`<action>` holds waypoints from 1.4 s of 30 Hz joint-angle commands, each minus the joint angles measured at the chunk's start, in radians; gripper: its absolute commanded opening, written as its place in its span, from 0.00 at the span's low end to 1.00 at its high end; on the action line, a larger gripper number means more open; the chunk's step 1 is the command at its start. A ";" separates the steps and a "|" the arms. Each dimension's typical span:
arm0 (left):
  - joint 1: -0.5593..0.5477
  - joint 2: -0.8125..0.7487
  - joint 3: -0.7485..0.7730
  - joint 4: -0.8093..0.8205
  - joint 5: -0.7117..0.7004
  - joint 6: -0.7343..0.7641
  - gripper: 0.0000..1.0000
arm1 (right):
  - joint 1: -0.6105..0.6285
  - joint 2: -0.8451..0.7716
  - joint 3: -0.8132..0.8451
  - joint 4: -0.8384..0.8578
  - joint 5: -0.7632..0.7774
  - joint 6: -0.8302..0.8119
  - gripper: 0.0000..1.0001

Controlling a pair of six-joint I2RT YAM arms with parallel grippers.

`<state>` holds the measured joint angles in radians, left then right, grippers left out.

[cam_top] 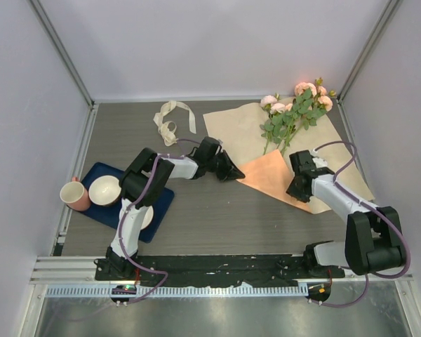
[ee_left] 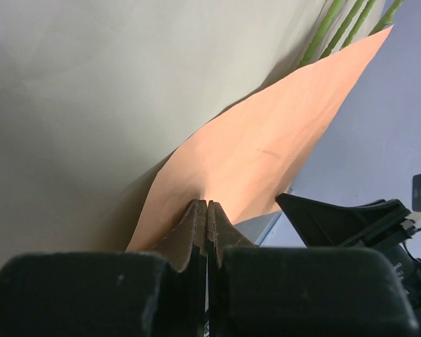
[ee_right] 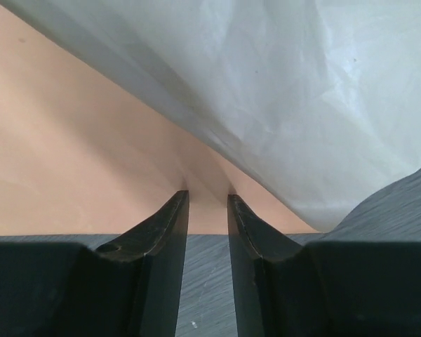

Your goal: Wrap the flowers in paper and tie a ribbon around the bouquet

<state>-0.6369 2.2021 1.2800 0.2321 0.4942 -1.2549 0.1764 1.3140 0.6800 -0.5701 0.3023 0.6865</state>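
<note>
Left fingers (ee_left: 191, 235) pinch the paper (ee_left: 266, 154), right fingers (ee_right: 161, 225) stand narrow at its edge, grip unclear; the fold should rise evenly and lie over the flowers (cam_top: 295, 112) without tugging.

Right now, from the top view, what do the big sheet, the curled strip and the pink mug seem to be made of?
Wrapping sheet: thin matte paper, cream on one face, orange on the other; it folds over softly with creases. Ribbon: probably woven fabric, cream, lying in limp loops. Pink mug: likely glazed ceramic, smooth-looking; plastic is possible.
</note>
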 commanded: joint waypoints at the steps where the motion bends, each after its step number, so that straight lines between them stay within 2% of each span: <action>1: 0.009 0.045 -0.018 -0.122 -0.066 0.028 0.00 | 0.047 -0.038 0.101 -0.031 0.029 -0.025 0.36; 4: 0.008 0.047 -0.010 -0.140 -0.071 0.023 0.00 | 0.097 -0.015 0.136 -0.022 -0.006 0.001 0.36; 8: 0.008 0.054 0.002 -0.175 -0.077 0.023 0.00 | 0.097 0.050 0.119 0.027 -0.087 0.057 0.36; 12: 0.006 0.056 0.002 -0.208 -0.082 0.022 0.00 | 0.089 0.053 0.067 0.035 -0.046 0.110 0.32; 17: -0.001 0.057 -0.028 -0.220 -0.082 -0.012 0.00 | 0.002 0.004 -0.016 0.023 -0.019 0.149 0.26; 23: -0.038 0.062 -0.041 -0.220 -0.078 -0.046 0.00 | -0.110 -0.123 -0.091 0.006 -0.002 0.157 0.26; 29: -0.040 0.024 -0.059 -0.211 -0.097 -0.052 0.00 | -0.101 -0.154 0.034 0.117 -0.118 -0.093 0.39; 31: -0.041 0.021 -0.057 -0.200 -0.086 -0.049 0.00 | -0.068 -0.144 0.065 0.199 -0.243 -0.157 0.44; 32: -0.041 0.019 -0.056 -0.188 -0.076 -0.048 0.00 | -0.052 -0.107 0.091 0.232 -0.287 -0.165 0.51; 34: -0.041 0.018 -0.051 -0.178 -0.072 -0.031 0.00 | 0.003 -0.038 0.125 0.321 -0.430 -0.163 0.52; 37: -0.040 0.005 -0.050 -0.174 -0.078 -0.015 0.00 | 0.082 0.105 0.184 0.423 -0.462 -0.139 0.28; 38: -0.038 0.002 -0.050 -0.168 -0.078 -0.015 0.00 | 0.101 0.132 0.205 0.443 -0.454 -0.119 0.11; 39: -0.040 -0.002 -0.053 -0.163 -0.077 -0.015 0.00 | 0.113 0.177 0.211 0.478 -0.441 -0.107 0.04; 40: -0.040 -0.004 -0.054 -0.160 -0.077 -0.015 0.00 | 0.130 0.195 0.214 0.498 -0.427 -0.096 0.01; 42: -0.040 -0.011 -0.054 -0.165 -0.077 -0.011 0.00 | 0.133 0.238 0.225 0.513 -0.419 -0.064 0.01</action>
<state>-0.6582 2.1883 1.2724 0.2081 0.4522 -1.3228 0.2852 1.4906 0.8677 -0.1722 -0.0830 0.5812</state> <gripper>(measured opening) 0.014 0.029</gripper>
